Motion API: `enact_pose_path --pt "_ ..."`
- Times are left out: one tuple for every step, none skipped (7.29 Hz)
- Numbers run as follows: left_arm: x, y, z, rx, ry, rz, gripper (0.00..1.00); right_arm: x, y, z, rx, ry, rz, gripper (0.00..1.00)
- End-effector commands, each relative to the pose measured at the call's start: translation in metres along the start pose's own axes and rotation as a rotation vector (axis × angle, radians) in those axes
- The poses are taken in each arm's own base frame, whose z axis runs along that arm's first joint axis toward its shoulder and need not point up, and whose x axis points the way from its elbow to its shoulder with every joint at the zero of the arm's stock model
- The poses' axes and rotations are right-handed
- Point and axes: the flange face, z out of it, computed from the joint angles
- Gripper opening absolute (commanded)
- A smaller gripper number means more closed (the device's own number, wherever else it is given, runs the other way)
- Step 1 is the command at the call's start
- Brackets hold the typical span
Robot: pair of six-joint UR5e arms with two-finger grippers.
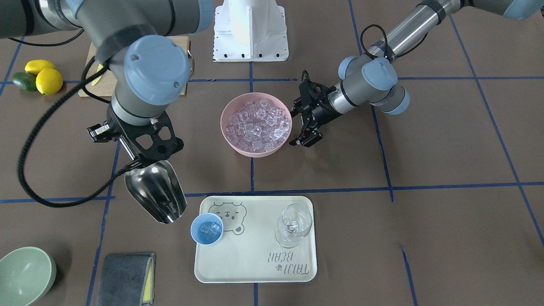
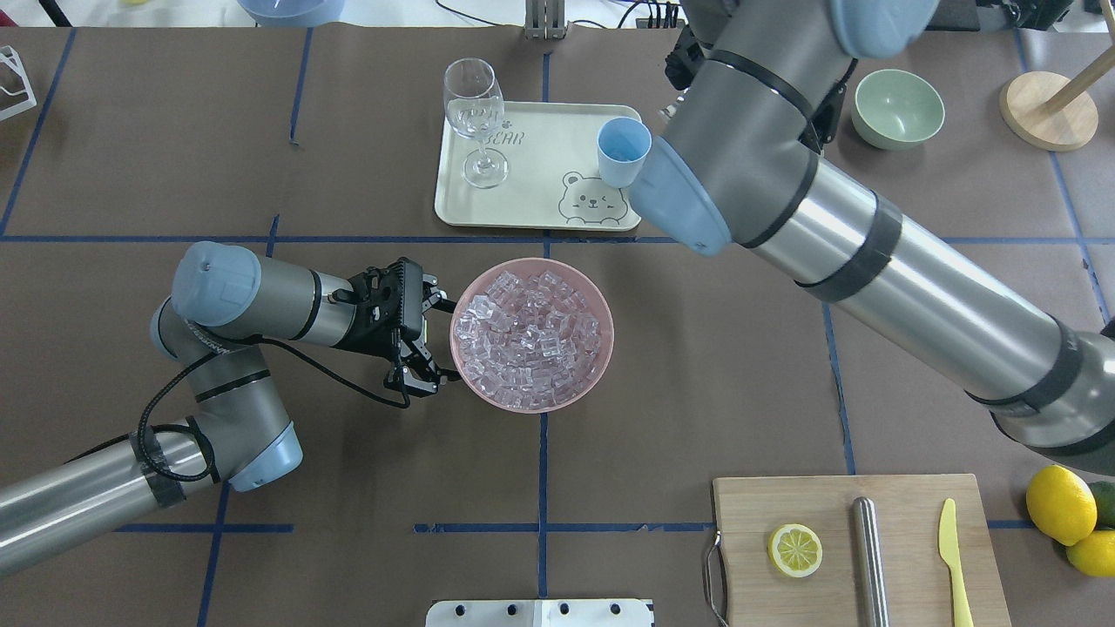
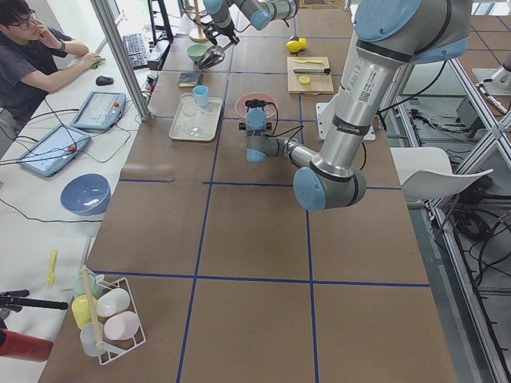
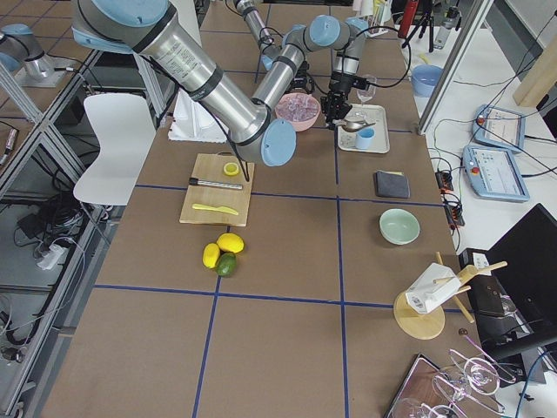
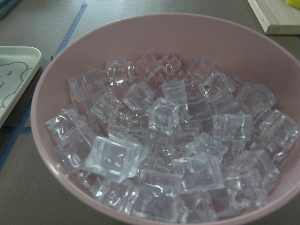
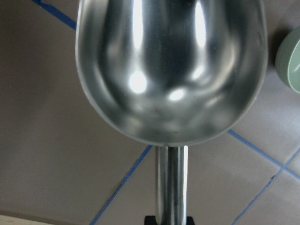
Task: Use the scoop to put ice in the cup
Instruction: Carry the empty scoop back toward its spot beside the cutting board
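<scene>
My right gripper [image 1: 142,158] is shut on the thin handle of the shiny steel scoop [image 1: 156,192]. It holds the scoop above the table, just beside the light-blue cup [image 1: 207,229]. The scoop's trough [image 6: 171,70] is empty. The cup stands on the cream tray [image 1: 255,265] with a few ice cubes [image 1: 210,228] in it. A pile of ice [image 1: 259,123] fills the pink bowl [image 1: 255,154], and the left wrist view [image 5: 164,140] shows it close up. My left gripper [image 2: 433,341] is open and empty, its tips against the bowl's side.
A clear wine glass [image 1: 293,225] stands on the tray beside the cup. A green bowl [image 1: 23,272] and a grey cloth [image 1: 125,278] lie near the scoop. A cutting board [image 2: 858,575] holds a lemon slice, a steel cylinder and a yellow knife. Lemons [image 1: 42,76] lie beyond it.
</scene>
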Motion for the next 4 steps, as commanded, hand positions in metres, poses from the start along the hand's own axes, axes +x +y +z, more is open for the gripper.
enact_pose_path --pt "-0.001 0.000 -0.001 0.001 -0.001 0.000 1.00 0.023 0.064 0.049 0.109 -0.127 0.173 0.00" --pt "-0.001 0.000 -0.001 0.001 -0.001 0.000 1.00 0.030 0.090 0.066 0.109 -0.155 0.239 0.00" --pt "-0.001 0.000 -0.001 0.002 -0.001 0.001 1.00 0.031 0.104 0.076 0.082 -0.202 0.258 0.00" --pt "-0.001 0.000 -0.001 0.002 -0.001 0.001 1.00 0.031 0.114 0.093 0.018 -0.291 0.274 0.00"
